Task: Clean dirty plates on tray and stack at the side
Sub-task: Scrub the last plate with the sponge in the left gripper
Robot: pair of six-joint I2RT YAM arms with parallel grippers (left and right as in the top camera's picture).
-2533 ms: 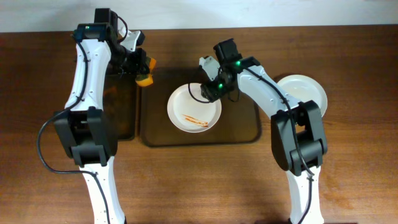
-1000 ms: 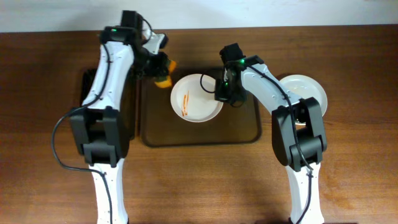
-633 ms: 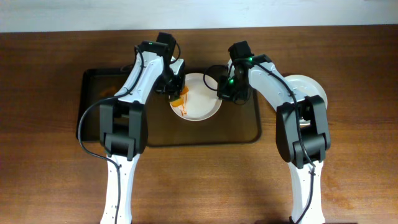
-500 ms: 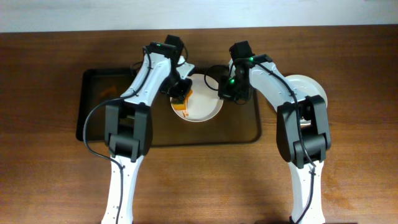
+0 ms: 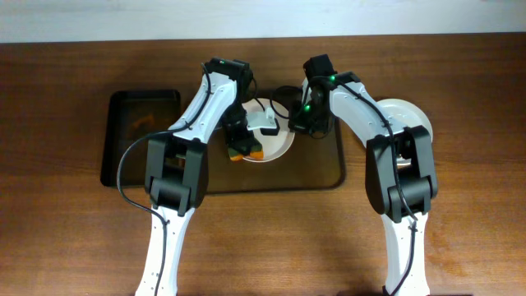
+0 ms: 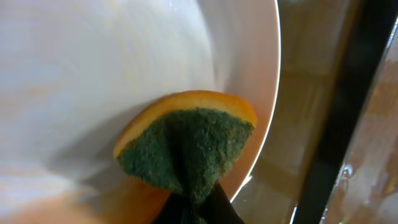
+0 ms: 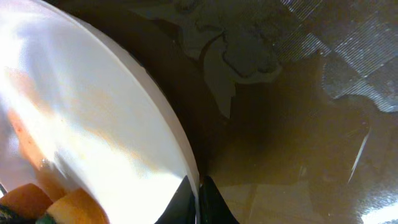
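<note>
A white plate (image 5: 279, 145) lies on the brown tray (image 5: 329, 177). My left gripper (image 5: 244, 145) is shut on an orange sponge (image 5: 249, 154) with a green scouring face, pressed against the plate's near-left part. In the left wrist view the sponge (image 6: 186, 140) sits folded against the plate (image 6: 93, 68) close to its rim. My right gripper (image 5: 295, 123) is shut on the plate's right rim; its fingertips (image 7: 185, 200) pinch the edge of the plate (image 7: 81, 118). A faint orange smear shows on the plate. A second plate (image 5: 413, 115) rests on the table right of the tray.
A smaller black tray (image 5: 140, 136) lies left of the brown tray. The brown tray's floor (image 7: 286, 124) looks wet and glossy. Both arms cross over the tray's back half. Bare wooden table (image 5: 263, 238) spreads in front.
My left gripper has carried the sponge from beside the plate's upper left down onto its near-left part. The right gripper has closed on the rim, and the plate has kept its place.
</note>
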